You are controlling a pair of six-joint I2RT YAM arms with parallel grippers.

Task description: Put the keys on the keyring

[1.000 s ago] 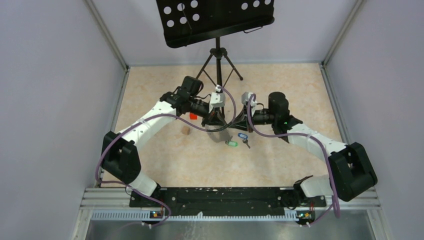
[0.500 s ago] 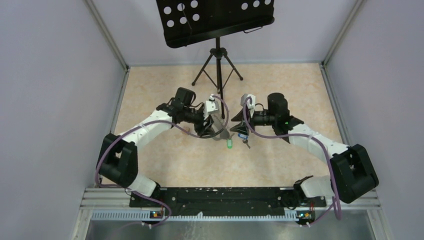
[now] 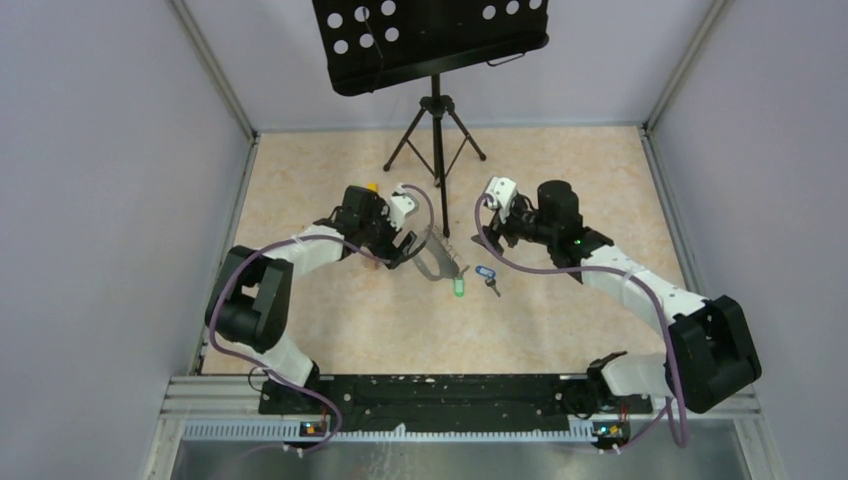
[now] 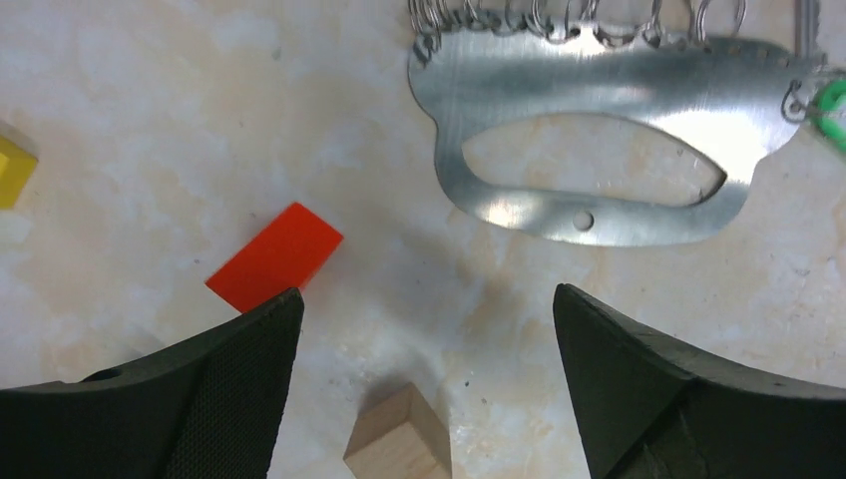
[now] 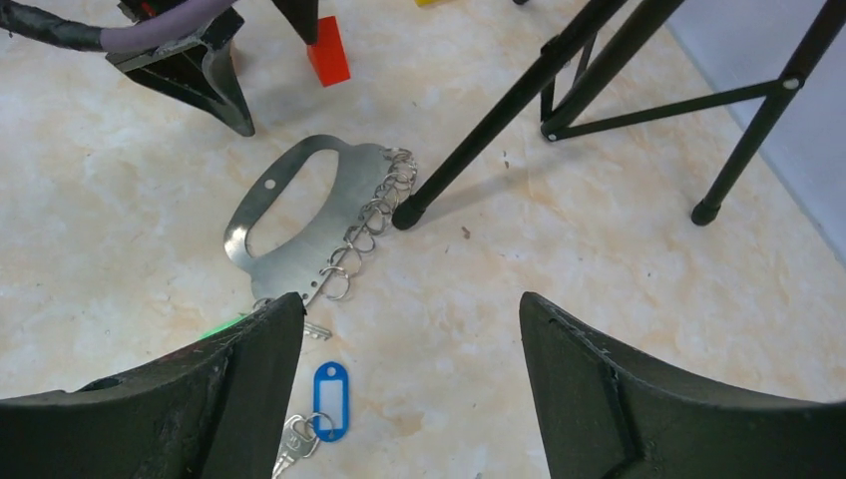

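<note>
The keyring [image 3: 438, 263] is a flat silvery metal loop with a row of small wire rings along one edge, lying flat on the table. It fills the top of the left wrist view, keyring [image 4: 599, 85], and sits left of centre in the right wrist view, keyring [image 5: 319, 241]. A green-tagged key [image 3: 458, 287] lies against the plate's end, its tag [image 4: 833, 105] just showing. The blue-tagged key [image 5: 330, 399] lies loose on the table [image 3: 330, 320], near my right gripper's left finger. My left gripper [image 4: 424, 294] and right gripper [image 5: 409, 299] are both open and hold nothing.
A black music stand's tripod [image 3: 435, 130] stands behind the keyring, one leg [image 5: 499, 125] ending beside the wire rings. A red block [image 4: 274, 256], a yellow block [image 4: 12, 170] and a wooden block [image 4: 399, 449] lie by the left gripper. Grey walls enclose the table.
Both grippers went from shut to open, the left one coming down close to the table and the right one drawing back from the keyring. The keyring now lies free on the table.
</note>
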